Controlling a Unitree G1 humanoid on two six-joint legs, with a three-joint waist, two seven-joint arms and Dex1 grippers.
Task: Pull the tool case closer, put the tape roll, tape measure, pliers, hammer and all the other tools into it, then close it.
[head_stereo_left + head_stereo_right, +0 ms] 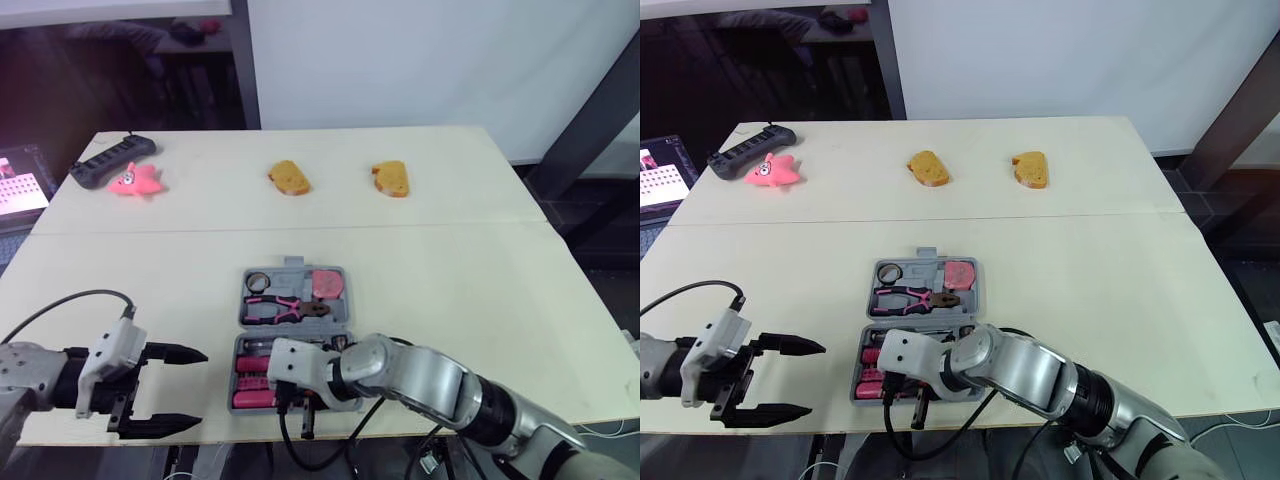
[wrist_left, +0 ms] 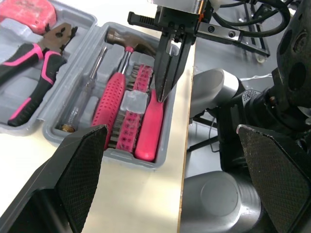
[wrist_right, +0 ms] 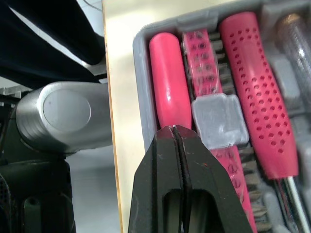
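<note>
Here the closed right gripper [image 3: 173, 131] touches a red handle [image 3: 167, 82] — inside the tool case [image 1: 292, 267].

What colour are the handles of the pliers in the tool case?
Pink with black parts. The pliers show best in the left wrist view.

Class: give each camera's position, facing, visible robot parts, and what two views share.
Left eye view: on the head, facing forward and down at the tool case; left gripper, right gripper show.
Right eye view: beside it, same scene.
Left wrist view: on that wrist, faces the case past its open fingers; right gripper shows.
Right wrist view: on that wrist, faces a pink handle past its shut fingers.
Both wrist views share that handle.
</note>
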